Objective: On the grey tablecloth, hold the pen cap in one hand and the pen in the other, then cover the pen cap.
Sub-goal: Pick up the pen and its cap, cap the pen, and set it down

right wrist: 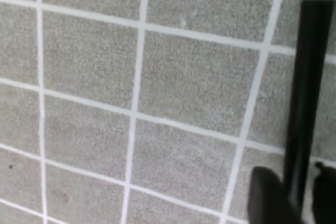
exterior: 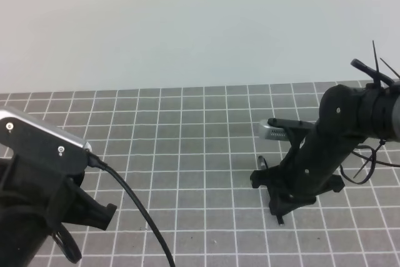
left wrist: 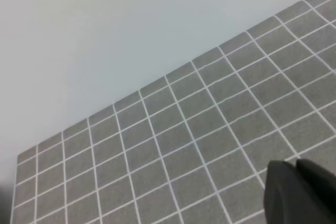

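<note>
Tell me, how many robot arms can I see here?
2. The left arm sits low at the near left; the right arm reaches down onto the grey tablecloth at right.

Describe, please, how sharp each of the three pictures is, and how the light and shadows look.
Exterior high view: even, soft light; the grey tablecloth has crisp grid lines, with only a faint shadow under the right claw. Left wrist view: mildly soft, the dark claw part at the lower right blurred. Right wrist view: very close, the pen has smeared edges, the cloth weave is grainy; no glare.

High view: you look down across cloth (exterior: 187, 154) toward far edge. Left wrist: oblique, same far edge. Right wrist: very close, straight down on cloth.
</note>
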